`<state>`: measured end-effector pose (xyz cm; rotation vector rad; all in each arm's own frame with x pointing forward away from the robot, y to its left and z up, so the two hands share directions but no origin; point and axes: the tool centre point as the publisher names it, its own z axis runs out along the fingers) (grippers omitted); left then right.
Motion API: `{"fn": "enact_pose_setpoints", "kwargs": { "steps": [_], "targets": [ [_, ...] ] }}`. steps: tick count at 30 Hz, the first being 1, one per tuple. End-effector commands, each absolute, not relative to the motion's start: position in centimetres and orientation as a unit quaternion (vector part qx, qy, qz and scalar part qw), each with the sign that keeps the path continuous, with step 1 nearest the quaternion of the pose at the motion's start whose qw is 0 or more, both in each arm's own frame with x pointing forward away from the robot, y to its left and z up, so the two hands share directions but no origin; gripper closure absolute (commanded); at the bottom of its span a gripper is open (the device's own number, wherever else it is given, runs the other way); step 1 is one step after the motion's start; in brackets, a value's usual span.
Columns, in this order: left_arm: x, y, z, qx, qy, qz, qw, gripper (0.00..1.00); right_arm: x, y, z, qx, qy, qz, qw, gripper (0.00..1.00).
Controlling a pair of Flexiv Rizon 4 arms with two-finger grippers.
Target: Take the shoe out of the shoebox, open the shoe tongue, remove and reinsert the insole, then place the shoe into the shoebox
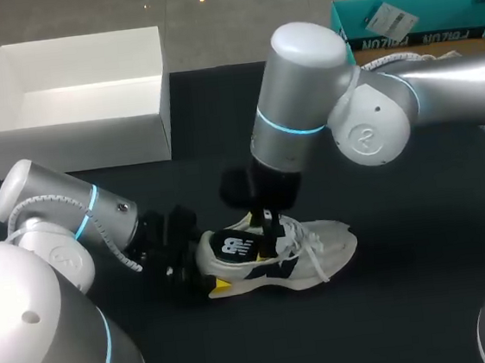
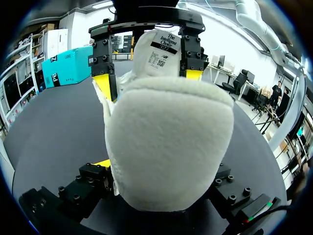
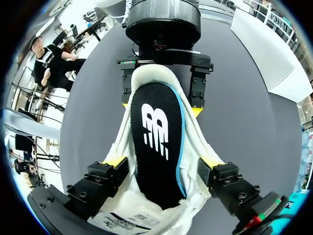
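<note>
White sneaker (image 1: 318,243) looks light and squishy; my left gripper (image 1: 203,270) is open around its stiffer heel, can't tell whether right gripper (image 1: 269,227) clamps.

Bright, even light falls from overhead. The dark tabletop (image 1: 429,301) stays matte and swallows shadows. Highlights gleam on the right arm (image 1: 301,41); shoe (image 1: 327,244) and shoebox (image 1: 82,142) glow white.

Left gripper (image 3: 161,108) open; right gripper (image 3: 163,162) seemingly open too.
</note>
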<state>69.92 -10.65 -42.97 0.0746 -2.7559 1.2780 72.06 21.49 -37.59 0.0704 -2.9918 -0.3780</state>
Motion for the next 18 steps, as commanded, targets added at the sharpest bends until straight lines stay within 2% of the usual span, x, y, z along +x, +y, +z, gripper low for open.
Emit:
{"fn": "enact_pose_setpoints", "kwargs": {
  "steps": [1, 3, 5, 6, 18],
  "targets": [
    [69.6, -10.8, -43.4, 0.025, -0.907, 0.418, 0.052, 1.0, 72.1, 22.6, -38.8, 0.028, -0.99, -0.12, 0.07, 0.52],
    [69.6, -10.8, -43.4, 0.025, -0.907, 0.418, 0.052, 1.0, 71.9, 22.6, -38.9, 0.029, -0.99, -0.119, 0.071, 0.65],
    [69.6, -10.8, -43.4, 0.025, -0.907, 0.418, 0.052, 1.0, 71.8, 22.4, -39.0, 0.029, -0.99, -0.118, 0.072, 0.98],
    [69.6, -10.8, -43.4, 0.025, -0.907, 0.418, 0.052, 1.0, 71.7, 22.3, -38.9, 0.028, -0.99, -0.117, 0.072, 1.0],
    [69.6, -10.8, -43.4, 0.025, -0.907, 0.418, 0.052, 1.0, 71.8, 21.4, -36.8, 0.017, -0.99, -0.13, 0.05, 1.0]
  ]
}}
